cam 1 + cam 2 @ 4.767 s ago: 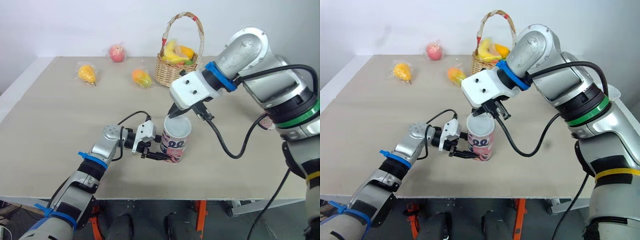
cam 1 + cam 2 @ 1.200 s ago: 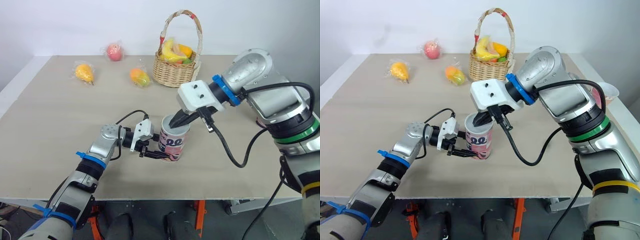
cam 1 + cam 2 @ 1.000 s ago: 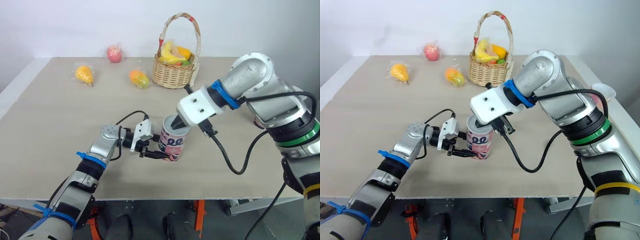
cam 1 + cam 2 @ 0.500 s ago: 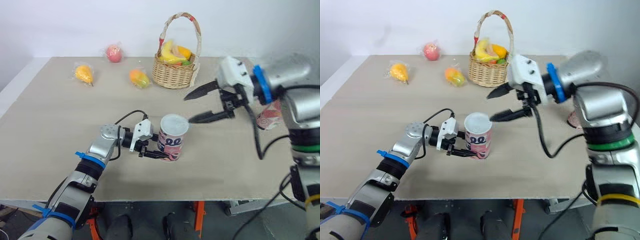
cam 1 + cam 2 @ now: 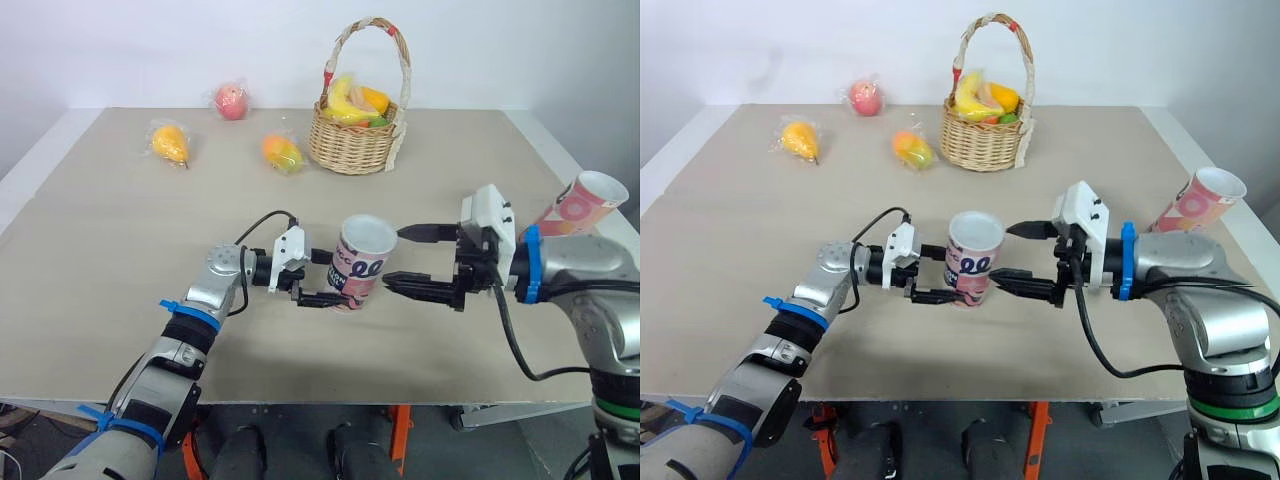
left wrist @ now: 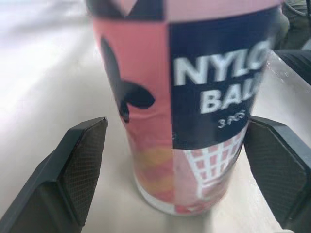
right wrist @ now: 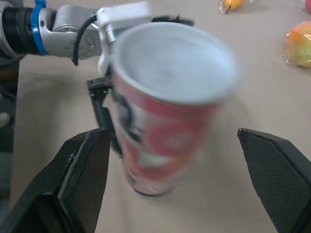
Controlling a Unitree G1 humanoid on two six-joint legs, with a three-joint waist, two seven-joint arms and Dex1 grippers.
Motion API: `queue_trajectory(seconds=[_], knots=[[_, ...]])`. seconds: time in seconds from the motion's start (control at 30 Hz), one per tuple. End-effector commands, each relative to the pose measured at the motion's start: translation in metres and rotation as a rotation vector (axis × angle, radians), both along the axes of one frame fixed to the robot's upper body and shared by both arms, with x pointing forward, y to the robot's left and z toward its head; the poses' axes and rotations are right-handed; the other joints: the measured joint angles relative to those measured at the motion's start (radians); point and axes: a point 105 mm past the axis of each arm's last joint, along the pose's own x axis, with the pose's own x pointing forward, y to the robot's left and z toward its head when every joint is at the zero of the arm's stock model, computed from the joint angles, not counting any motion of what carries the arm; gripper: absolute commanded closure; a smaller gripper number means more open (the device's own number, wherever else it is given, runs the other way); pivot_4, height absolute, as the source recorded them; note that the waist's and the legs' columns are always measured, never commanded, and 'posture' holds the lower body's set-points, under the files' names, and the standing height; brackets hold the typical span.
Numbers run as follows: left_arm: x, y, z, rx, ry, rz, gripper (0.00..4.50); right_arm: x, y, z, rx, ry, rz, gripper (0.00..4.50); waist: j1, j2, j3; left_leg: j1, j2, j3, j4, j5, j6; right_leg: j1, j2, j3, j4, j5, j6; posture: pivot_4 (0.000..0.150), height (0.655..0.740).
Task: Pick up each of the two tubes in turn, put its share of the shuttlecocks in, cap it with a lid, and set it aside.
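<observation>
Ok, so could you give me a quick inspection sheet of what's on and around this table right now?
Surface: beige table, no spills seen.
Job's things: capped tube upright mid-table, white lid on top; second tube, open-topped and upright, by the right edge.
Clutter: wicker basket of fruit; wrapped fruits at the back.
Grippers: left gripper open, straddling the capped tube's base with gaps; right gripper open, pointing at it from the right.
Cables: left-wrist cable loops; right-arm cable hangs.
Surroundings: white wall behind.

The pink tube [image 6: 146, 121] bears white letters on dark blue reading "NYLO" above "BAL", both cut off.
</observation>
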Motion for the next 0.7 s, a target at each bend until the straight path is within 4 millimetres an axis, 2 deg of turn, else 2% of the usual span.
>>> queue_trajectory(seconds=[0.03, 0.2, 0.27, 0.4, 0.47, 0.53, 0.63, 0.7], knots=[[0.006, 0.013, 0.020, -0.051, -0.051, 0.043, 0.04, -0.006, 0.000, 0.009, 0.010, -0.035, 0.006, 0.00, 0.000, 0.000, 0.000, 0.000, 0.000, 0.000, 0.000, 0.000, 0.000, 0.000, 0.000, 0.000, 0.000, 0.000, 0.000, 0.150, 0.7393], [-0.017, 0.041, 0.007, 0.066, 0.028, -0.041, 0.04, -0.006, -0.003, 0.004, 0.014, -0.005, 0.010, 0.00, -0.005, 0.000, 0.000, 0.000, 0.001, 0.000, -0.001, 0.000, 0.000, 0.000, 0.000, 0.000, -0.001, 0.000, 0.000, 0.150, 0.7393], [-0.019, 0.053, 0.004, 0.093, 0.022, -0.018, 0.04, -0.006, -0.002, 0.002, 0.012, 0.002, 0.013, 0.00, -0.003, 0.000, 0.000, 0.000, 0.001, 0.000, -0.001, 0.000, 0.000, 0.000, 0.000, -0.001, -0.001, -0.001, -0.001, 0.150, 0.7393], [-0.016, 0.079, 0.011, 0.104, -0.004, 0.070, 0.04, -0.001, 0.000, -0.004, -0.002, 0.011, 0.000, 0.00, -0.002, -0.001, 0.000, 0.000, 0.001, -0.001, -0.001, 0.000, 0.000, 0.000, 0.000, -0.002, -0.001, 0.000, -0.001, 0.150, 0.7393], [-0.016, 0.091, 0.022, 0.094, -0.029, 0.106, 0.04, 0.003, 0.001, -0.008, -0.011, 0.004, -0.011, 0.00, -0.002, -0.001, 0.001, 0.000, 0.001, -0.001, 0.000, 0.000, 0.000, 0.001, 0.000, -0.002, -0.001, 0.000, -0.001, 0.150, 0.7393], [-0.024, 0.106, 0.045, 0.046, -0.048, 0.110, 0.04, 0.007, 0.004, -0.014, -0.023, -0.010, -0.018, 0.00, -0.003, -0.002, 0.001, 0.000, 0.001, -0.001, 0.000, 0.000, 0.000, 0.001, 0.000, -0.002, -0.002, 0.000, -0.001, 0.150, 0.7393], [-0.038, 0.118, 0.070, -0.019, -0.056, 0.115, 0.04, 0.012, 0.008, -0.024, -0.031, -0.016, -0.025, 0.00, -0.005, -0.002, 0.001, 0.000, 0.003, 0.000, -0.001, 0.000, 0.000, 0.000, 0.001, -0.002, -0.002, 0.000, -0.001, 0.150, 0.7393], [-0.058, 0.123, 0.082, -0.034, -0.044, 0.067, 0.04, 0.021, 0.013, -0.030, -0.003, -0.027, -0.048, 0.00, -0.005, -0.002, 0.001, 0.000, 0.003, 0.000, -0.001, 0.000, 0.000, 0.000, 0.001, -0.002, -0.002, -0.001, -0.002, 0.150, 0.7393]])
